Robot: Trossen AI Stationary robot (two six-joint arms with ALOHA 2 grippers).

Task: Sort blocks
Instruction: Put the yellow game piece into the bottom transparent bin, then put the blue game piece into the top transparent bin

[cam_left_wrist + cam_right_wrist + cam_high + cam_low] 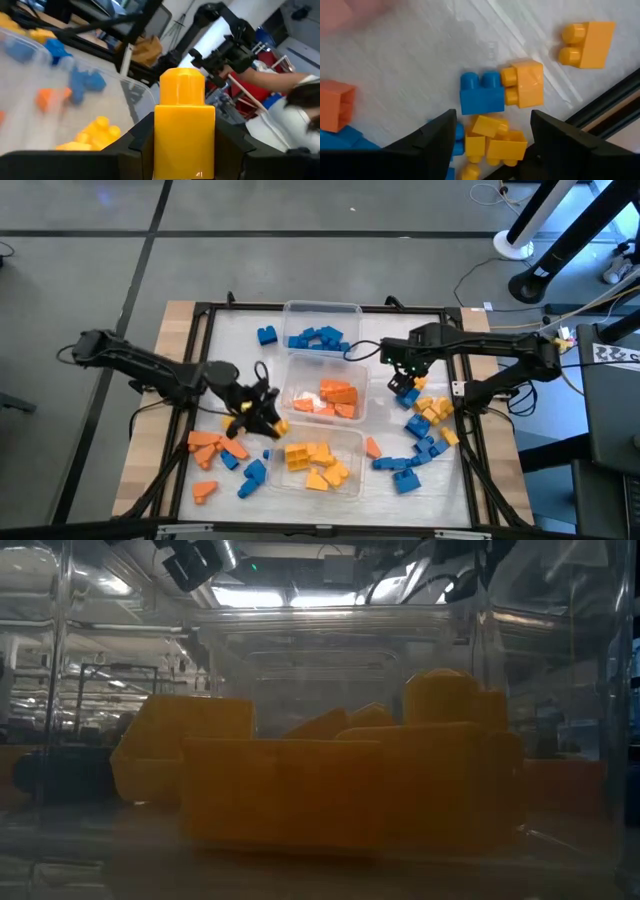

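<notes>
**Left claw pinches a yellow block while the right claw hangs spread over the right-hand pile**

The table point(225, 330), pale and framed in black, fills the middle of the high view. Down its centre run three clear tubs: the top tub point(322, 310) holds blue blocks point(318, 339), the middle tub point(296, 370) holds orange blocks point(338, 394), and the bottom tub point(355, 442) holds yellow blocks point(315, 463). In the low view those yellow pieces loom large behind the clear tub wall.

The left arm point(140, 362) reaches in from the left edge of the high view toward the centre. The left gripper point(184, 150) sits just left of the bottom tub, its two dark fingers pinching a yellow block point(184, 135) that stands upright between them, stud upward, in the left wrist view.

The right arm point(500, 360) comes in from the right edge. The right gripper point(492, 132) hangs with its fingers spread over the upper part of the right-hand pile, holding nothing. Between and beyond the fingers in the right wrist view lie a blue block point(481, 93) touching a yellow piece point(524, 84), with more yellow pieces just under them.

Loose blocks lie in two groups: orange and blue ones point(215, 450) at lower left of the high view, and a mixed blue and yellow pile point(425, 430) at lower right. A single blue block point(266, 335) lies left of the top tub.
</notes>
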